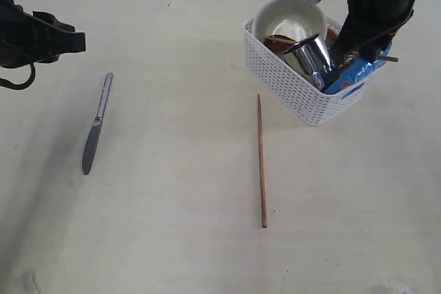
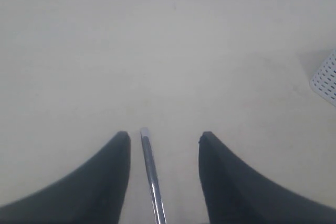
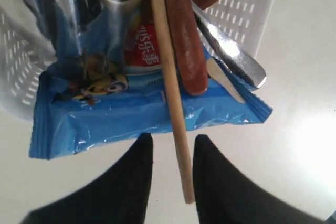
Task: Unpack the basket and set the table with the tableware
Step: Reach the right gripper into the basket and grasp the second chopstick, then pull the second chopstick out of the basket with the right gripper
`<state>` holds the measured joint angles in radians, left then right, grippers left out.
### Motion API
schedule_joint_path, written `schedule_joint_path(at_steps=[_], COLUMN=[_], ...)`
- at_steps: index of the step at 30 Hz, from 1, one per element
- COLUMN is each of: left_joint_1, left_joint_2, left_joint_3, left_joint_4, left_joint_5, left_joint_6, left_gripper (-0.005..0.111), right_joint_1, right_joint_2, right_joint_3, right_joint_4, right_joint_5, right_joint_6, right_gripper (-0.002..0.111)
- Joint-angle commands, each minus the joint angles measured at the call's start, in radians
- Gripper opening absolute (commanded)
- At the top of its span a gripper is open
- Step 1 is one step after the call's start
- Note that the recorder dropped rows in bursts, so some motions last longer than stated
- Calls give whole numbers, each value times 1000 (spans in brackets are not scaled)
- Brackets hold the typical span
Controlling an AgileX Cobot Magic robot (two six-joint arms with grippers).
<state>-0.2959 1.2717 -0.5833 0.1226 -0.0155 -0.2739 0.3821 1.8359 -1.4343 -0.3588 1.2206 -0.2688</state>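
Over the basket's (image 1: pixel 296 98) right-hand end, the right gripper (image 3: pixel 173 140), much the nearer one, straddles the chopstick (image 3: pixel 169 93) lying across the blue crisp packet (image 3: pixel 105 114), its length running out between narrowed jaws; whether they pinch it I cannot tell.

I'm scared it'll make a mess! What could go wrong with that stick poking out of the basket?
The chopstick sits between the jaws with gaps either side, so a loose pinch could let it slip. It lies beside the wooden spoon, across the blue packet; lifting might drag them out of the basket.
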Motion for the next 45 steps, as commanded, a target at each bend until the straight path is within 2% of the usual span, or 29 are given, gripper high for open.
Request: schedule_joint_path(at_steps=[1, 19, 21, 25, 36, 45], left_joint_1=[5, 5, 5, 5, 5, 5], left_joint_2=[-8, -8, -8, -8, -8, -8], left_joint_3=[6, 6, 6, 6, 6, 6], left_joint_4=[1, 1, 1, 1, 1, 1], left_joint_5=[-4, -4, -4, -4, -4, -6], left_joint_6=[-8, -8, -8, -9, -10, -10], left_gripper=[41, 41, 41, 41, 41, 41], right_joint_1=[-7, -7, -7, -7, -7, -7], right_joint_2=[9, 68, 68, 68, 54, -56], right_joint_3=[-7, -7, -7, -7, -7, -7], right_joint_4=[-7, -54, -54, -54, -59, -56], right_joint_5=[0, 0, 0, 0, 0, 0], right_joint_6=[-5, 23, 31, 30, 30, 30], right_gripper=[26, 25, 20, -1, 0, 0])
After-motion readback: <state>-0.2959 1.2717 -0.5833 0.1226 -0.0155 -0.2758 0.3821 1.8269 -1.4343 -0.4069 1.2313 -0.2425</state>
